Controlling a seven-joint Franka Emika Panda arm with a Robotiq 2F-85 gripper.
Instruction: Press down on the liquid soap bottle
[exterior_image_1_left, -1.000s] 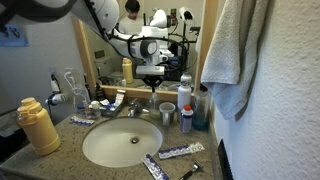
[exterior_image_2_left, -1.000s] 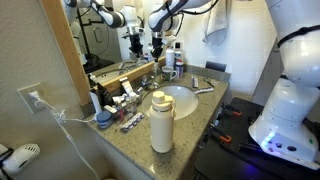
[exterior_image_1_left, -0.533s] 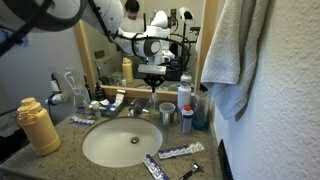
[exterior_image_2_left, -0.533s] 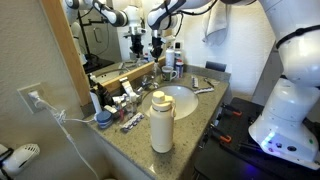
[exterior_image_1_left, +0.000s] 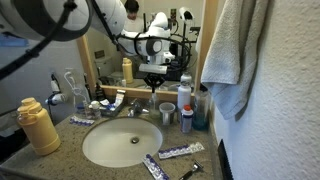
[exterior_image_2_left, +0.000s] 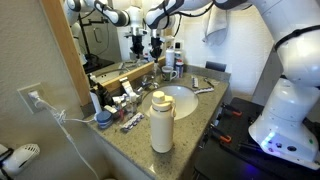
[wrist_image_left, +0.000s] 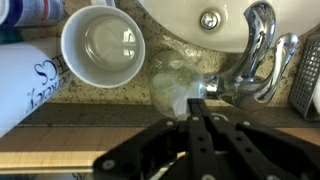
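Observation:
My gripper (exterior_image_1_left: 152, 90) hangs over the back of the counter behind the sink, next to the chrome faucet (wrist_image_left: 255, 50). In the wrist view its fingers (wrist_image_left: 197, 108) are pressed together with nothing between them. Just beyond the fingertips stands a clear rounded container (wrist_image_left: 175, 85), and I cannot tell whether it is the soap bottle. A white cup (wrist_image_left: 100, 45) stands beside it. A white bottle with dark lettering (wrist_image_left: 25, 85) is at the left edge. A tall bottle (exterior_image_1_left: 185, 93) stands right of the gripper. The gripper also shows in an exterior view (exterior_image_2_left: 157, 48).
The white sink basin (exterior_image_1_left: 120, 143) fills the counter's middle. A yellow bottle (exterior_image_1_left: 38, 125) stands at the front; it also shows in an exterior view (exterior_image_2_left: 162, 120). Flat packs (exterior_image_1_left: 178, 152) lie at the front edge. A towel (exterior_image_1_left: 235, 50) hangs at the right. The mirror (exterior_image_1_left: 120, 30) backs the counter.
The gripper stays where it was over the back of the counter. Only the arm's upper links shift a little at the top of the exterior view.

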